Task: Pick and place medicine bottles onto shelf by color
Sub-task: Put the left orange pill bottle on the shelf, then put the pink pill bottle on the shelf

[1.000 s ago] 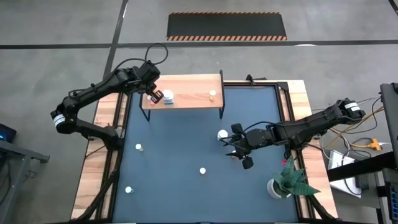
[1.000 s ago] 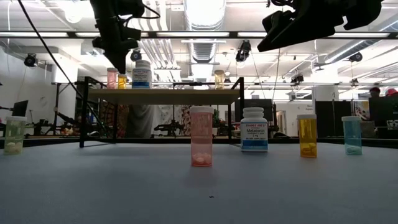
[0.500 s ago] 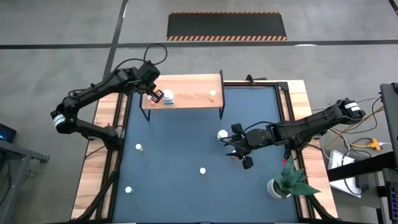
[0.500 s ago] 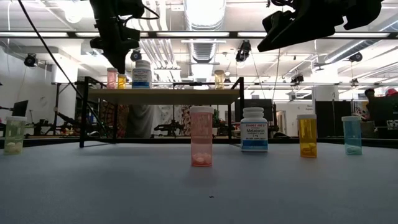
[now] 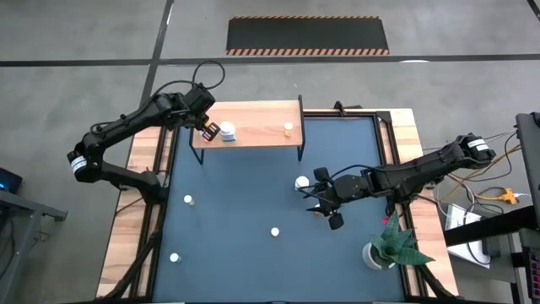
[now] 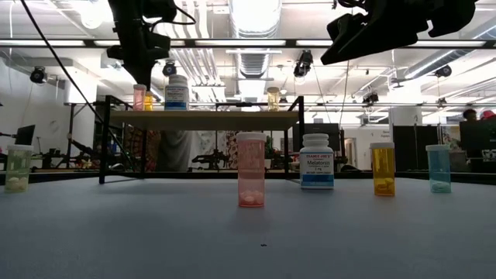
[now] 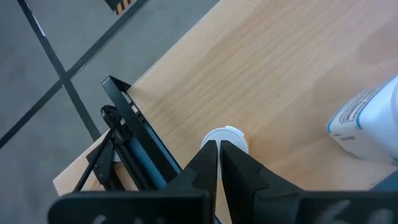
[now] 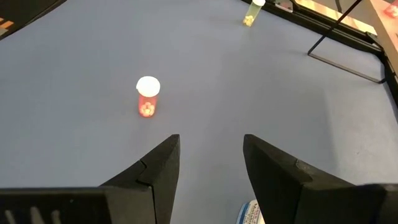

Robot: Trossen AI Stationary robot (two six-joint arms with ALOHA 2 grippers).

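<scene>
Left end effector (image 7: 217, 155) above shelf's left end, fingers clenched.
Light-grained wooden shelf (image 5: 261, 127) carries round-capped cylindrical medicine bottles (image 5: 228, 132); right end effector (image 8: 208, 165) released over matte dark table (image 5: 236, 211).

The shelf (image 6: 203, 119) — a light wooden board on thin black legs — stands at the counter's far side, carrying a pink, an orange and a larger white bottle (image 6: 177, 92) at left. Below, upright: pink bottle (image 6: 250, 180), white labelled bottle (image 6: 316, 161), amber bottle (image 6: 383, 168), bluish bottle (image 6: 439, 168).
</scene>
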